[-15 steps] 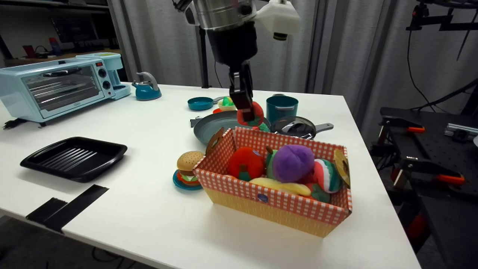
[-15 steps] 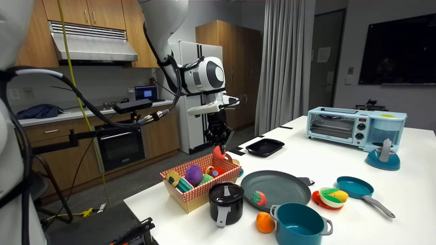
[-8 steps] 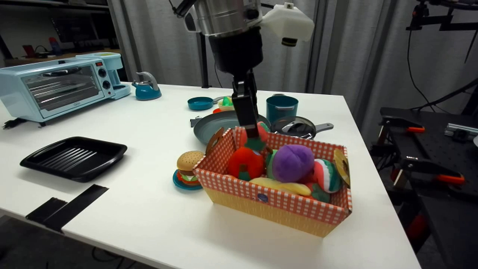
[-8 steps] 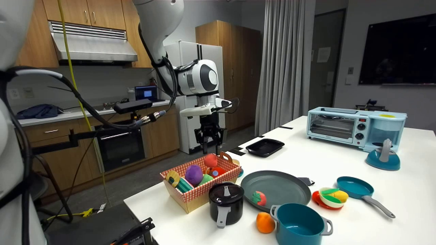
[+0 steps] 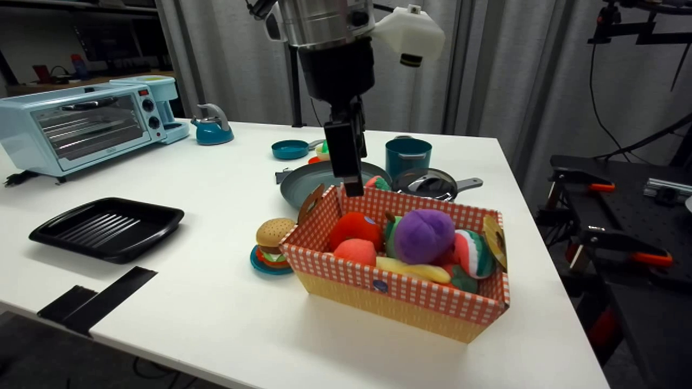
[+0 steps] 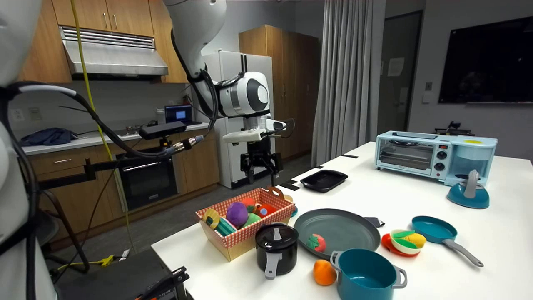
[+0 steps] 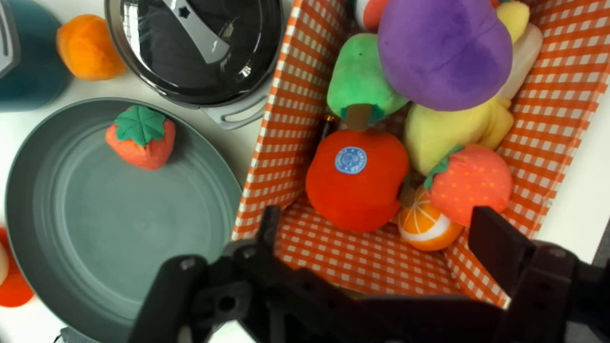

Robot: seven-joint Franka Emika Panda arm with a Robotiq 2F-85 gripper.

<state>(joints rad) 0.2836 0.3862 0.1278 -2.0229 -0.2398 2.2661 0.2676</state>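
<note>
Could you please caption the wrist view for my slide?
Open black gripper above a red-and-white checked box of multicoloured plush fruit, beside a round grey pan.

tool (image 7: 376,220): spread apart | strawberry (image 7: 472,183): released, now in basket (image 7: 290,119)

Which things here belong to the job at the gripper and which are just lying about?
Seemingly in the job:
open black two-fingered gripper
red-checked rectangular basket below it
coral-red plush strawberry inside
round red plush fruit, also inside

Probably just lying about:
black rectangular baking tray
light-blue boxy toaster oven
round teal kettle
toy burger with seeded bun
</note>
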